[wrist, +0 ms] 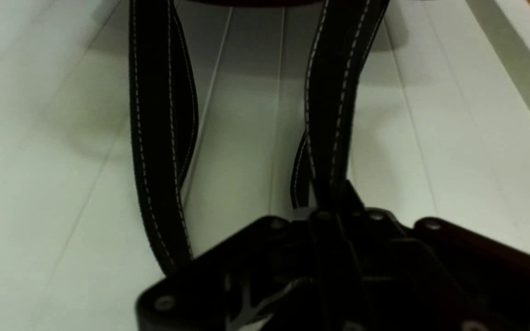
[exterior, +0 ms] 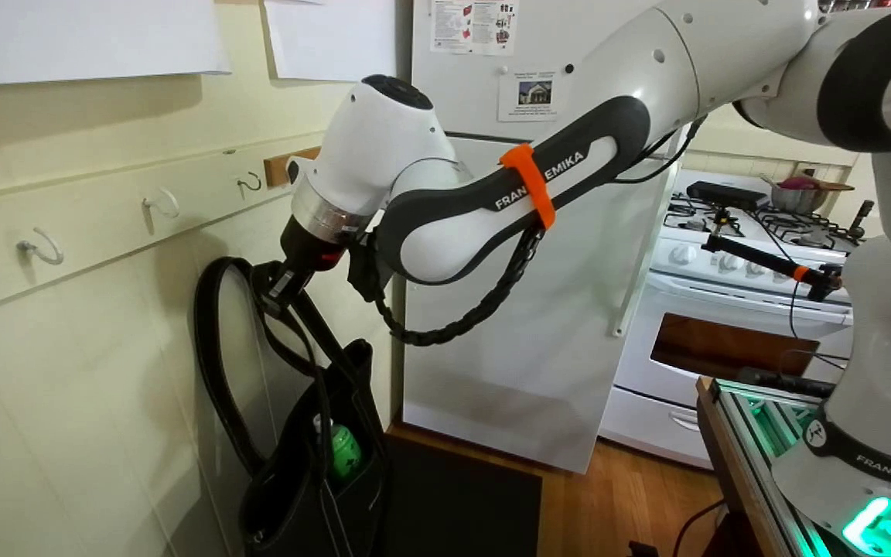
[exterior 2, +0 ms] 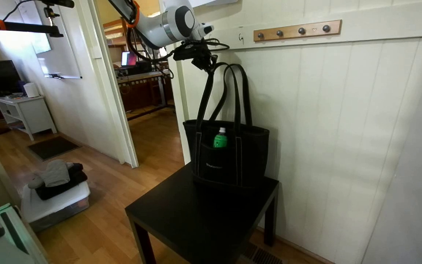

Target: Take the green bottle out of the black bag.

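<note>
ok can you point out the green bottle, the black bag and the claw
Green bottle [exterior 2: 220, 141]: in an exterior view, on its green side
Black bag [exterior 2: 222, 157]: in an exterior view, on its front
Claw [wrist: 335, 191]: in the wrist view, midway between its fingertips

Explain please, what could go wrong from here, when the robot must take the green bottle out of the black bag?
The fingers appear closed on a strap, so pulling now might tip the black bag or drag it along the black table. Another length of strap runs close beside them and might snag. Only the upper part of the green bottle shows in an exterior view, so a later grip there could slip.
</note>
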`<state>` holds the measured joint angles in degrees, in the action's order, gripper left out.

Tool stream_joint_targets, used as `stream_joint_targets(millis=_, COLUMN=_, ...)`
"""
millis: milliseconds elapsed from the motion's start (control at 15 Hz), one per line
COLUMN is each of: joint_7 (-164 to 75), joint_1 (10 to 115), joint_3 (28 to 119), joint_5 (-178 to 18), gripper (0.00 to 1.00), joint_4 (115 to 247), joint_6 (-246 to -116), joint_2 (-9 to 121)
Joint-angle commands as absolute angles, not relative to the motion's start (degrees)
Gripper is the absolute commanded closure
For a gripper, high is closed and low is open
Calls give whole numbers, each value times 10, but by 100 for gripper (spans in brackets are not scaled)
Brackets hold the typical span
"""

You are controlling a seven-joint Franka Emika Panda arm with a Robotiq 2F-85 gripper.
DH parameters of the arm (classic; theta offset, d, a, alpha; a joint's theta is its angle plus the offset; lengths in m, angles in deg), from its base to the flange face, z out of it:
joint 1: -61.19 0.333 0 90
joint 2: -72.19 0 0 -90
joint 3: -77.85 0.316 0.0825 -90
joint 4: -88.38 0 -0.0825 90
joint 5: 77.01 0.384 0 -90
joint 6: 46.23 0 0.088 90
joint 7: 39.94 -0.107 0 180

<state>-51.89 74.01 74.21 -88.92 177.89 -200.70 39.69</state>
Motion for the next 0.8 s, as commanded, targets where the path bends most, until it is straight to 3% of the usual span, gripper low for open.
stream_joint_targets(millis=0, joint_7=-458, joint_1=706, joint_3=788, joint_5=-851, gripper=98, joint_4=1865, joint_6=-1968, joint_2=466)
stream_joint_targets(millis=333, joint_7=-378, joint_1=655, joint_3=842, joint_5=-773, gripper=98, joint_4=1945, joint_6=-1929, joint_2=520)
stream_joint_targets(millis=733, joint_7=-385, joint_1=648, joint_3=825, joint_5=-776, gripper=98, joint_4=2007, joint_6=-1827, joint_2=573)
